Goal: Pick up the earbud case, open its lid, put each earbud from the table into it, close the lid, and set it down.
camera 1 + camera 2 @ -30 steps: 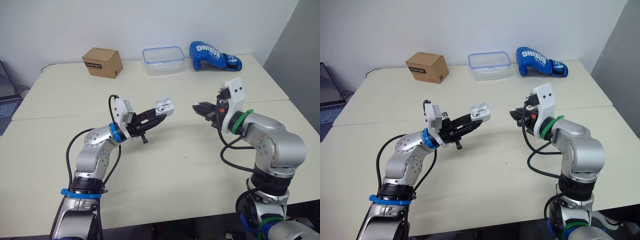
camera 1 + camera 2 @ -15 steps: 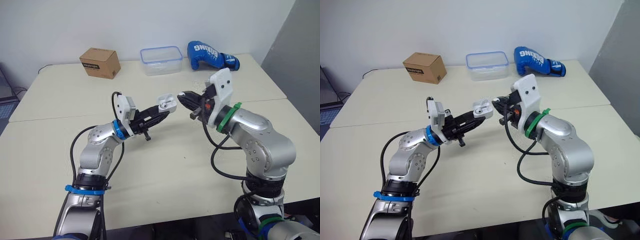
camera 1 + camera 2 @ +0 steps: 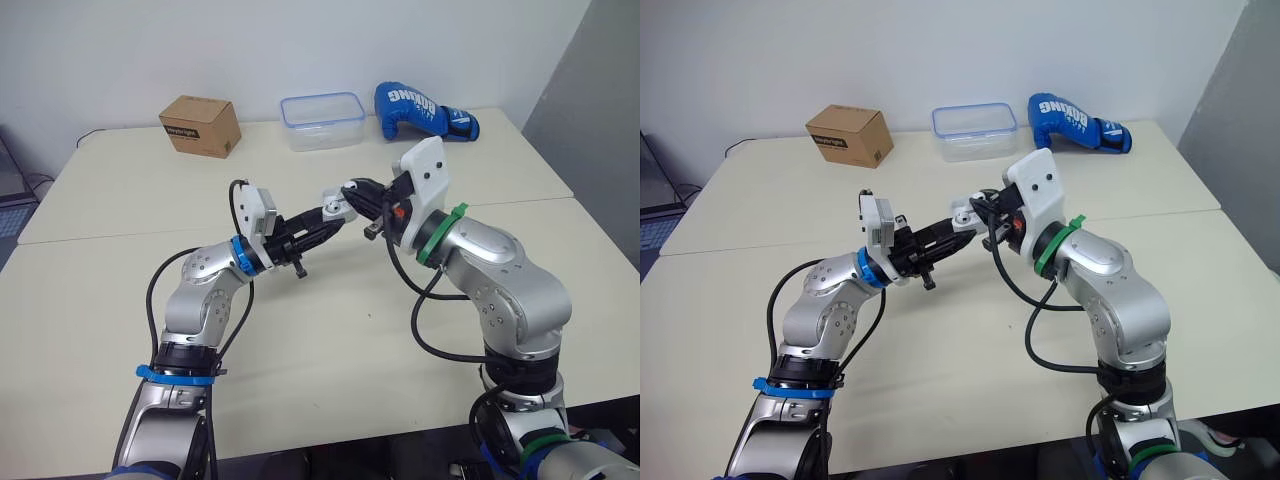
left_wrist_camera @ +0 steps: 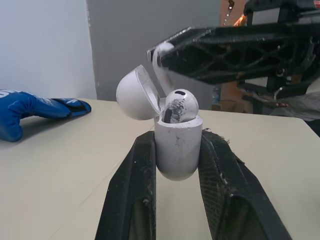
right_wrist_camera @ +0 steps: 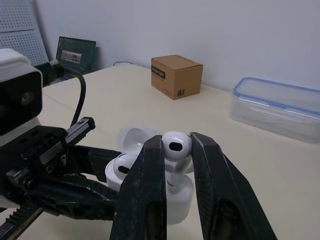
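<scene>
Right gripper (image 3: pixel 352 192) — fingers pinched on a white earbud (image 5: pixel 175 145), held right at the open mouth of the earbud case (image 4: pixel 177 150). Left gripper (image 3: pixel 322 216) clamps the case upright in the air above the table (image 3: pixel 330 330); lid (image 4: pixel 134 93) tipped back, second earbud (image 4: pixel 178 105) seated inside. Far edge — cardboard box (image 3: pixel 200 125), clear container (image 3: pixel 323 107), blue boxing glove (image 3: pixel 425 108).

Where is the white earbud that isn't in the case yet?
In the right wrist view, the small white earbud is pinched in the right gripper, just above the open white earbud case held by the left gripper.
</scene>
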`<state>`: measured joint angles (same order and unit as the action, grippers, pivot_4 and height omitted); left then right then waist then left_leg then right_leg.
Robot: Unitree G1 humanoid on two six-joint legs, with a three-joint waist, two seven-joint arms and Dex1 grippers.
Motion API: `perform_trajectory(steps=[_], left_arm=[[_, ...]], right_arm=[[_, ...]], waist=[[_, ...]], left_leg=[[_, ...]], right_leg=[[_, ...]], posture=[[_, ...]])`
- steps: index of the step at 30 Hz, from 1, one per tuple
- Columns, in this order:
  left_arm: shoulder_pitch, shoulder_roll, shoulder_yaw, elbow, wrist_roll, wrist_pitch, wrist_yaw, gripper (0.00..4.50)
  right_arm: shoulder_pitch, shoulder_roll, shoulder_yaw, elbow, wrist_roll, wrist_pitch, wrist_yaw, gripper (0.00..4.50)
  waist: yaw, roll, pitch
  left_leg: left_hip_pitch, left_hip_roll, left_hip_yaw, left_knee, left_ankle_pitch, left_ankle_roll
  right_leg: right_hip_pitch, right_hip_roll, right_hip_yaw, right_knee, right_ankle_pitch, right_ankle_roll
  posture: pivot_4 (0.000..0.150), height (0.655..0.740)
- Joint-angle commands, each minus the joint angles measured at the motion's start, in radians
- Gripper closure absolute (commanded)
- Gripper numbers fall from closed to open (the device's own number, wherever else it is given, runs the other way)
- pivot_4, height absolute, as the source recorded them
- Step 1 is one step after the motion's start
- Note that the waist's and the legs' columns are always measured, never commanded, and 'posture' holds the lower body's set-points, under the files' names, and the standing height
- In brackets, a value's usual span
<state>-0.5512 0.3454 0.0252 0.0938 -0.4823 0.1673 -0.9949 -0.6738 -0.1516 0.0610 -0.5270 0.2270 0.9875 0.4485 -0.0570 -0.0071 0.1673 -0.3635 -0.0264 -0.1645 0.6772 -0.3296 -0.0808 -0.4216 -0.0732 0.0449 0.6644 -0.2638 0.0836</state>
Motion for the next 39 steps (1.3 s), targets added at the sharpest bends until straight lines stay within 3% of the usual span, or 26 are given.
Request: perform_trajectory(steps=[1, 28, 39], left_arm=[[-0.021, -0.009, 0.009, -0.016, -0.019, -0.002, 0.0, 3.7], [-0.02, -0.018, 0.018, -0.053, -0.028, 0.028, 0.011, 3.7], [-0.019, -0.015, 0.018, -0.059, -0.027, 0.031, 0.01, 3.7]], right_arm=[[0.004, -0.003, 0.004, -0.022, 0.023, -0.027, -0.018, 4.13], [0.021, -0.073, 0.094, 0.016, -0.007, -0.111, -0.088, 4.13], [0.02, -0.08, 0.088, 0.009, 0.007, -0.109, -0.093, 0.33]], waist=[[0.0, 0.0, 0.0], [0.0, 0.0, 0.0], [0.0, 0.0, 0.0]], left_leg=[[0.0, 0.0, 0.0, 0.0, 0.0, 0.0], [0.0, 0.0, 0.0, 0.0, 0.0, 0.0], [0.0, 0.0, 0.0, 0.0, 0.0, 0.0]], right_leg=[[0.0, 0.0, 0.0, 0.0, 0.0, 0.0], [0.0, 0.0, 0.0, 0.0, 0.0, 0.0], [0.0, 0.0, 0.0, 0.0, 0.0, 0.0]], posture=[[0.15, 0.74], [0.15, 0.74], [0.15, 0.74]])
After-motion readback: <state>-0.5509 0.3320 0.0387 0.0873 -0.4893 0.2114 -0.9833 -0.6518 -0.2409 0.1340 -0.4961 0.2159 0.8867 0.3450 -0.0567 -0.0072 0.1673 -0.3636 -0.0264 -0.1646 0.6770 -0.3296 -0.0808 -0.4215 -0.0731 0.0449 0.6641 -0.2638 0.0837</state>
